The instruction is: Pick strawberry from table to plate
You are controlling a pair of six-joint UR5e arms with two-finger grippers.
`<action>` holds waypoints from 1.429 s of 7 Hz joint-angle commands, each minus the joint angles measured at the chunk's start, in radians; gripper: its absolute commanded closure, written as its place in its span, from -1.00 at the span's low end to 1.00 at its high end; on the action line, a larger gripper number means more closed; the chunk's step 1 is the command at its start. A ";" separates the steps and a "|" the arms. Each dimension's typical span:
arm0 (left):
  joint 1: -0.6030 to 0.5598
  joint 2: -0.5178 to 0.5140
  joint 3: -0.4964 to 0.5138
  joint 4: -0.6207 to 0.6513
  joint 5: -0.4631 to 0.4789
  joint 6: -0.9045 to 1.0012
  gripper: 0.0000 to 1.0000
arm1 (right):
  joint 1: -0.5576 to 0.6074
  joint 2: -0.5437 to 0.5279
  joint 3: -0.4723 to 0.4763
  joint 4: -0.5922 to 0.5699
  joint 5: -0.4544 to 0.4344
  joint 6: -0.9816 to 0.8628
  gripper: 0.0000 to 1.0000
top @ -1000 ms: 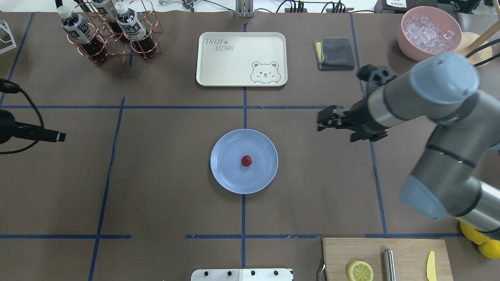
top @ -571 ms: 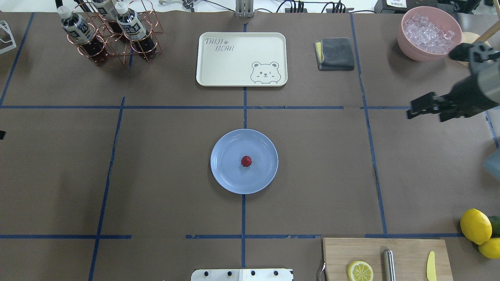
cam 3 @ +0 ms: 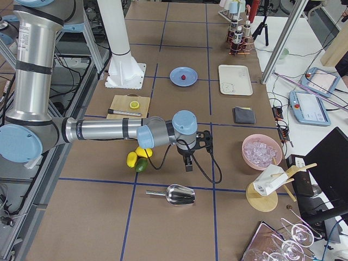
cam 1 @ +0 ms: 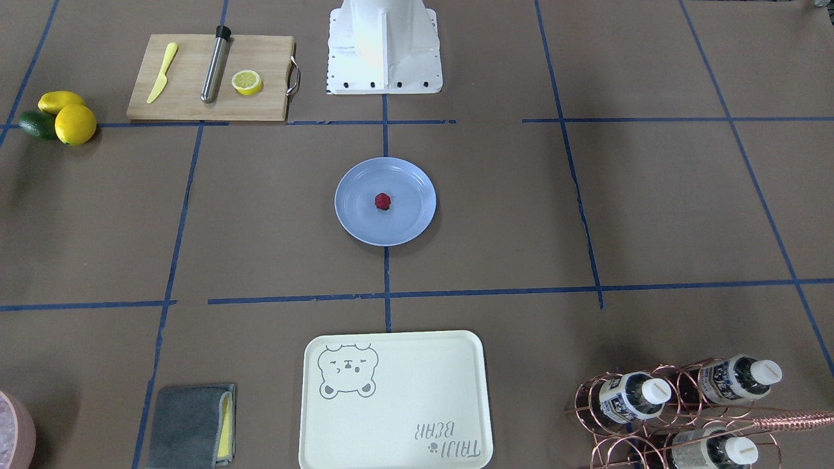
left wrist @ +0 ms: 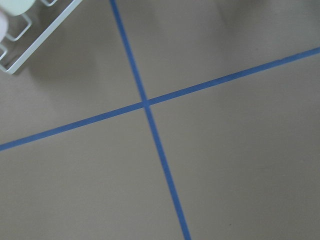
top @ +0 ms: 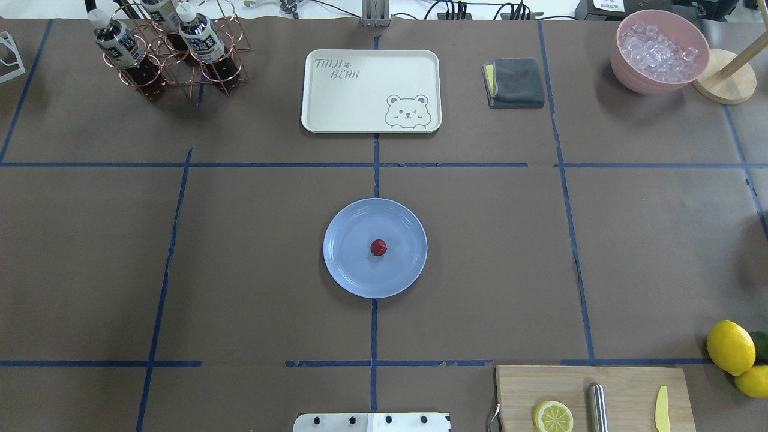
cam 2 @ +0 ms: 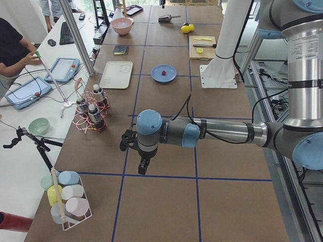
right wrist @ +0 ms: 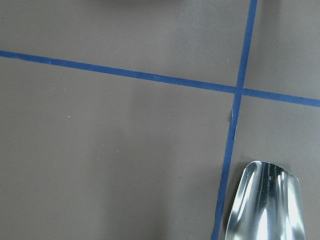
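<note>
The small dark red strawberry [top: 378, 247] [cam 1: 382, 201] lies near the centre of the light blue plate [top: 348, 270] [cam 1: 357, 218], which sits mid-table on the brown paper table [top: 252, 288]. Neither arm shows in the overhead or front views. In the exterior left view my left gripper [cam 2: 143, 166] hangs over bare table far from the plate [cam 2: 157, 76]. In the exterior right view my right gripper [cam 3: 188, 165] points down near the lemons, also far from the plate [cam 3: 176, 80]. Whether either is open or shut I cannot tell.
A cream bear tray [top: 371, 90], grey cloth [top: 515, 82], pink ice bowl [top: 659, 51] and copper bottle rack [top: 171, 48] line the far side. A cutting board [top: 591, 399] with half lemon and knife, and lemons [top: 730, 348], lie near right. A metal scoop [right wrist: 267, 202] lies under the right wrist.
The right arm has swung out of the overhead view to the right, uncovering the lemons. The left gripper has left that view's left edge. Strawberry and plate have not moved.
</note>
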 commanded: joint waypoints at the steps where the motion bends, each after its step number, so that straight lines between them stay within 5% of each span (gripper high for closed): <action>1: -0.004 0.011 0.010 0.045 -0.031 -0.010 -1.00 | -0.006 0.003 0.007 -0.054 -0.045 -0.014 -1.00; 10: 0.017 -0.026 0.046 0.040 -0.045 -0.007 -1.00 | -0.011 -0.037 0.036 -0.052 0.019 -0.033 -1.00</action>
